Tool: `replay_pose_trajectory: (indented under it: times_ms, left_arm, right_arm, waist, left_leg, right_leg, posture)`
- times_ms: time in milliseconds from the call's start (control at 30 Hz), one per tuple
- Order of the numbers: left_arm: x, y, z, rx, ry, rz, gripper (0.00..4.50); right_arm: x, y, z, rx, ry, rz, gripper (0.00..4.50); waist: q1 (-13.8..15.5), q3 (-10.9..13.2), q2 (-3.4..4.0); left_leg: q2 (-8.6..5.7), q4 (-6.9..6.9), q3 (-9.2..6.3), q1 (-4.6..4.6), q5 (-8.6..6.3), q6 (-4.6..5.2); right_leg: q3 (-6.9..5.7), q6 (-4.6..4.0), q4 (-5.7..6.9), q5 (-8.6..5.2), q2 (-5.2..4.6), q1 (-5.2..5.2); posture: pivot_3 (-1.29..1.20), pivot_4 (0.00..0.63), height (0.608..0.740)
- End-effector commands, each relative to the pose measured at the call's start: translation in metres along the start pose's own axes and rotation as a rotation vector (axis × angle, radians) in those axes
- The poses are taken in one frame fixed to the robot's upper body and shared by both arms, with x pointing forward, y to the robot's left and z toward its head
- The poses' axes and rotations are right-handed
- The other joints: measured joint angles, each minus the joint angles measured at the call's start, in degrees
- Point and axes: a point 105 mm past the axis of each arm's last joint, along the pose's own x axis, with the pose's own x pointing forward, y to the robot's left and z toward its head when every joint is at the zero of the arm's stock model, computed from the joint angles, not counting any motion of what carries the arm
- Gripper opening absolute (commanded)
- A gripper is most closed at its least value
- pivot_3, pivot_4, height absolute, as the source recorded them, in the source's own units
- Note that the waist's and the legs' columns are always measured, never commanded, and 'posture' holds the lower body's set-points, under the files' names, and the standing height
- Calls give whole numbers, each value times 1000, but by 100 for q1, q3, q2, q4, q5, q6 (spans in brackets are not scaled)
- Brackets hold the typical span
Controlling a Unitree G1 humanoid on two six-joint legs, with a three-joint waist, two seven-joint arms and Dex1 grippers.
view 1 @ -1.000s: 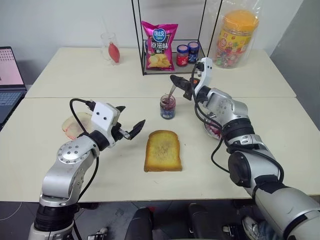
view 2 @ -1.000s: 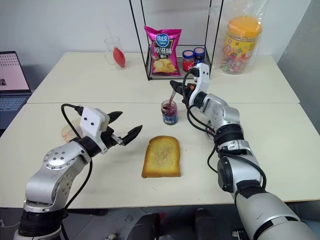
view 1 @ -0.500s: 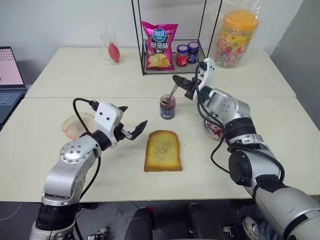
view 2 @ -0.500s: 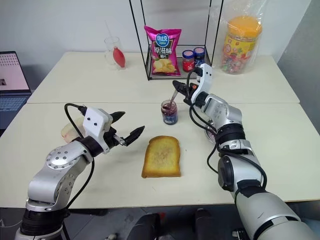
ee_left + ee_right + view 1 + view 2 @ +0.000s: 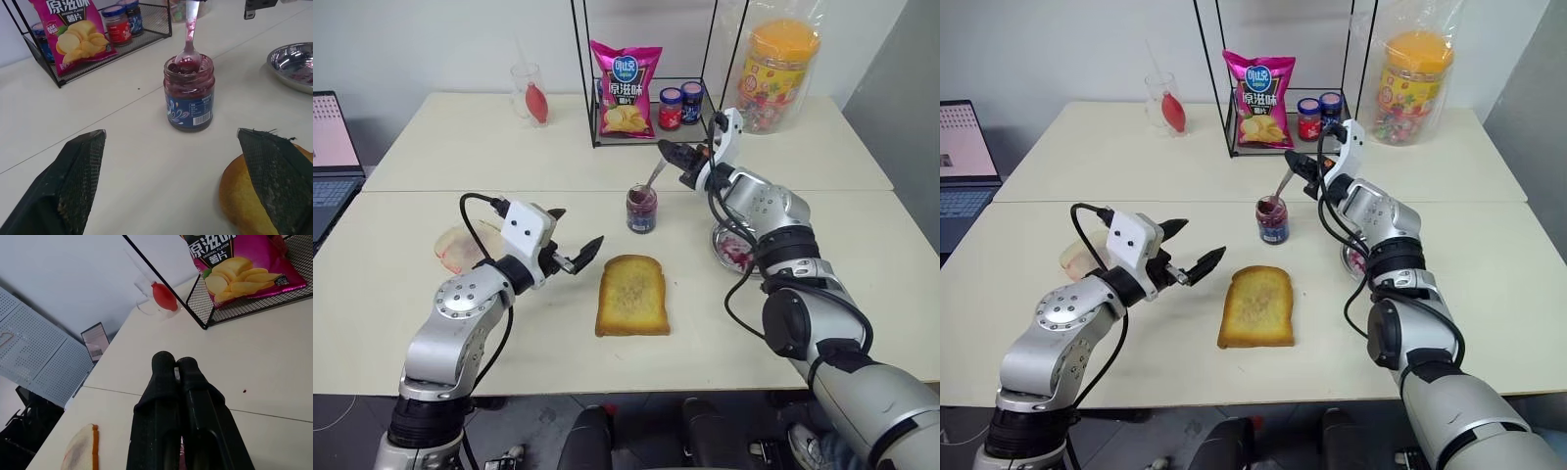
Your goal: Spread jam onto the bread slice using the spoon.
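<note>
Since the earlier frames, the right gripper (image 5: 674,155) has been shifted slightly right, above the jam jar (image 5: 641,210), with the wrist rolled; the left gripper (image 5: 572,241) is unchanged.

Left eye view: the right gripper's fingers are pressed together on the handle of the spoon (image 5: 651,178), whose bowl is still dipped in the jar's mouth. The bread slice (image 5: 631,295) is seen flat on the table (image 5: 822,323), in front of the jar and apart from it, with no jam on it. The left gripper is held above the table just left of the bread, jaws spread wide, nothing between them. A paler slice with a red smear (image 5: 460,245) is seen further left.

Right eye view: a small metal dish (image 5: 1354,259) with jam traces is seen under the right forearm. A chip bag (image 5: 1263,100) and two small lidded jars (image 5: 1319,115) are seen in the wire rack behind.

Left wrist view: jam (image 5: 188,62) is seen filling the jar, spoon bowl stained.

Right wrist view: the fingers (image 5: 159,401) are seen shut side by side.
</note>
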Motion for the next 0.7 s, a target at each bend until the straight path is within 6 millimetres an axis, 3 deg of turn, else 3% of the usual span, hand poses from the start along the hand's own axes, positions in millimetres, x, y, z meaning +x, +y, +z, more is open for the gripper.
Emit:
replay_pose_trajectory:
  times_ms: [33, 700]
  left_arm:
    - [-1, 2, 9, 28, -43, 8, 4500]
    - [0, 5, 7, 32, -51, 10, 4500]
  right_arm:
    - [-1, 9, 19, 2, -51, 30, 23]
    - [-7, 3, 17, 156, -46, 17, 23]
  waist:
    - [0, 0, 0]
    - [0, 0, 0]
  left_leg:
    - [0, 0, 0, 0, 0, 0]
    - [0, 0, 0, 0, 0, 0]
  right_leg:
    - [0, 0, 0, 0, 0, 0]
    - [-1, 0, 0, 0, 0, 0]
  posture:
    - [0, 150, 740]
    - [0, 150, 740]
